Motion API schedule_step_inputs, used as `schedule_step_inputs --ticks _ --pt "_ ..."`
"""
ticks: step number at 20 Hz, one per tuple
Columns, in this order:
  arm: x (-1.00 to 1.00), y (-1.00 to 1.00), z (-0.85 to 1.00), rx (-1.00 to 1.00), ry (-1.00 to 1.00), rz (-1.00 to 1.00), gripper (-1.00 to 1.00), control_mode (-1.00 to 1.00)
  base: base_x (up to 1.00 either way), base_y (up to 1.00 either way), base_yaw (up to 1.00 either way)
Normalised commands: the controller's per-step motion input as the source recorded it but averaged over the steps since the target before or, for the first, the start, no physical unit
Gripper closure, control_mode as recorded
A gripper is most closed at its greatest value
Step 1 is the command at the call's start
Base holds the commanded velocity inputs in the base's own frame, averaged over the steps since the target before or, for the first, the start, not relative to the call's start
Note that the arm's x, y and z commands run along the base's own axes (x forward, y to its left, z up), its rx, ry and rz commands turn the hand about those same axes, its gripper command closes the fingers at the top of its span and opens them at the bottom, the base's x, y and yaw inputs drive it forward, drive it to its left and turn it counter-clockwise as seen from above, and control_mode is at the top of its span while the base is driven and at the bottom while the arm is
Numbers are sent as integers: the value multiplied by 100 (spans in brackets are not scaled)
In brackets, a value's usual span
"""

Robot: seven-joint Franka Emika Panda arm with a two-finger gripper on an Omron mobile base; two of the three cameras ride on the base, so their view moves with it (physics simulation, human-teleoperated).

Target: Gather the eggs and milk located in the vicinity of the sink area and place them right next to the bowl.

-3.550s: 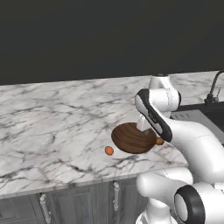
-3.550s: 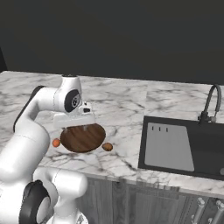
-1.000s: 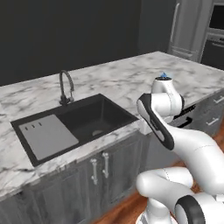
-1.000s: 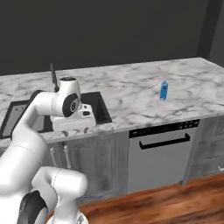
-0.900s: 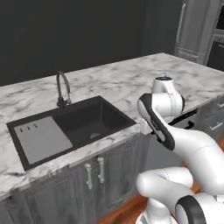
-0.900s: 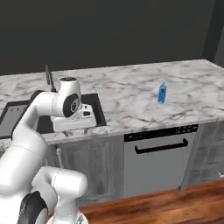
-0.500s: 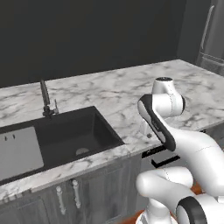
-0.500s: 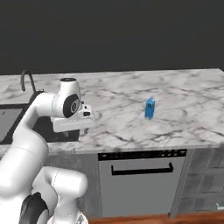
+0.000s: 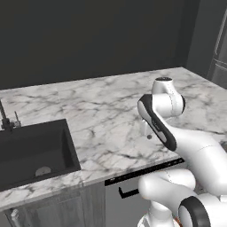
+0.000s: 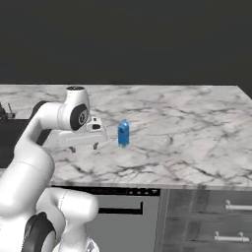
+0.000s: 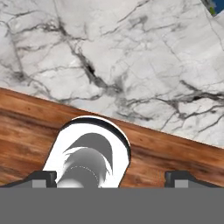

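Note:
The milk [image 10: 123,133] is a small blue carton standing upright on the marble counter [image 10: 187,128]. My gripper [image 10: 84,146] hangs open and empty just above the counter, a short way left of the milk and apart from it. In the hand view the fingertips [image 11: 176,176] stand wide apart, and a blue corner of the milk [image 11: 215,6] shows at the top right. The black sink [image 9: 33,153] with its dark faucet [image 9: 5,119] lies at the left end of the counter. In the left base view my arm hides the milk. The eggs and the bowl are out of view.
Below the counter's front edge are a dishwasher front with a dark handle [image 10: 121,210] and grey drawers [image 10: 231,206]. Wooden floor [image 11: 175,153] shows beyond the counter's edge. A dark wall backs the counter, and a tall grey appliance [image 9: 217,48] stands at the far right.
The whole picture has shifted: the base has driven right along the counter, so the sink slid left and the milk came close. The gripper stays open.

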Motion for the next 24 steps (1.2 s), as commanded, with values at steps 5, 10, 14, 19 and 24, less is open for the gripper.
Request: schedule_step_inputs --ticks 5,10,14,19,24 --pt "0 0 0 0 0 0 -100 100 54 -79 4" --pt "0 0 0 0 0 0 -100 100 85 -2 -10" --pt "0 0 0 0 0 0 -100 100 0 0 0" --pt "0 0 0 0 0 0 -100 100 0 0 0" --pt "0 0 0 0 0 0 -100 100 0 0 0"
